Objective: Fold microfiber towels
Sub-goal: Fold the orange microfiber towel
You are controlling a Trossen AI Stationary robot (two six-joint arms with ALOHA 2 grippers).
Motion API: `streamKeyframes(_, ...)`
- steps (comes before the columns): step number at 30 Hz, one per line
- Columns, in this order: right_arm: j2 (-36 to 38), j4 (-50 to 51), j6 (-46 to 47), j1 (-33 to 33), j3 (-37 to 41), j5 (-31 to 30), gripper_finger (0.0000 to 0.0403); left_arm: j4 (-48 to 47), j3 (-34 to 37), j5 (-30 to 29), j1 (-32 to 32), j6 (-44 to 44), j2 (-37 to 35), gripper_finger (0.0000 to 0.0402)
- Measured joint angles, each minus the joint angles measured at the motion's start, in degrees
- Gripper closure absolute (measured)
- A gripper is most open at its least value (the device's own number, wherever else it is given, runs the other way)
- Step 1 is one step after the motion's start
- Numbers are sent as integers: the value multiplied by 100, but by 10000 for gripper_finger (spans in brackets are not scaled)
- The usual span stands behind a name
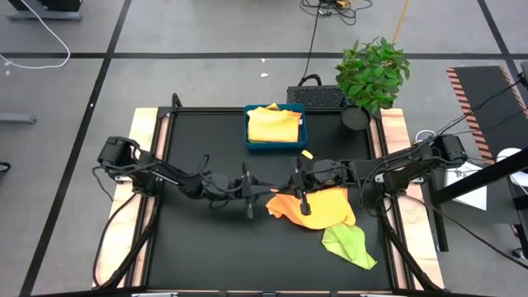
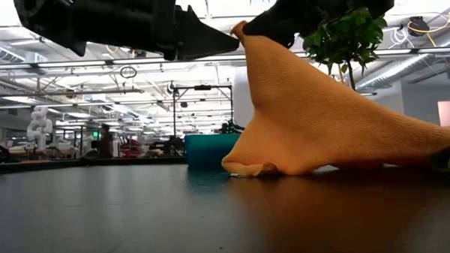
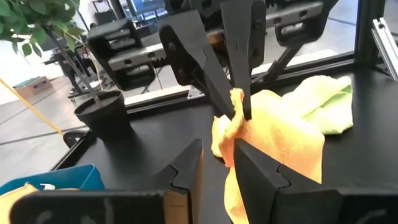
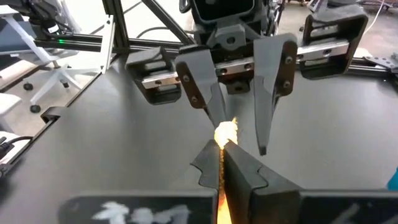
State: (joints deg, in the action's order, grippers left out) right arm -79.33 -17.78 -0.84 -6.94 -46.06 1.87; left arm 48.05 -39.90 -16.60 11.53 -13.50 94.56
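Observation:
An orange-yellow towel point(image 1: 318, 208) lies at the table's near right with one corner lifted. My right gripper point(image 4: 222, 146) is shut on that corner; it also shows in the high view point(image 1: 303, 198). My left gripper point(image 3: 217, 155) is open and faces it from the left point(image 1: 249, 196), one finger on either side of the lifted corner. I cannot tell whether it touches the cloth. A lime green towel point(image 1: 351, 244) lies flat beside the orange one, toward the near right. A pale yellow towel point(image 1: 274, 124) lies in the blue tray point(image 1: 250, 142). My right gripper pinches the orange-yellow towel's bunched corner point(image 4: 225, 129) between its two fingers, coming in slanting down from the table's right. The corner is lifted clear point(image 2: 251, 47). The cloth slopes down from it, and its lower part point(image 2: 346, 152) rests on the table.
A potted plant point(image 1: 371, 74) stands at the far right corner. The table's left half point(image 1: 198, 247) is bare black mat. The lime green towel's edge lies under or against the orange one.

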Motion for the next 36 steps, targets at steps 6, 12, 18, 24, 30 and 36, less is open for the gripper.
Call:
streamKeyframes(6, 0, -4, -2, 0, 0, 0, 403, 27, 0, 2, 0, -122, -2, 311)
streamKeyframes(12, 0, 1, -4, 0, 0, -1, 403, 280, 0, 132, 0, -248, -2, 312)
streamKeyframes(18, 0, 4, -4, -2, 0, -2, 403, 276, 0, 182, -2, -477, -2, 312)
streamKeyframes(24, 2, 4, -28, -2, 2, -17, 403, 274, 0, 214, -2, -819, -2, 345)
streamKeyframes(30, 2, -35, -15, 13, 4, -163, 401, 271, 2, 98, -2, -1146, -3, 395)
streamKeyframes(36, 128, -102, -8, 23, 4, -367, 359, 147, 7, -450, 46, -1857, -496, 399)
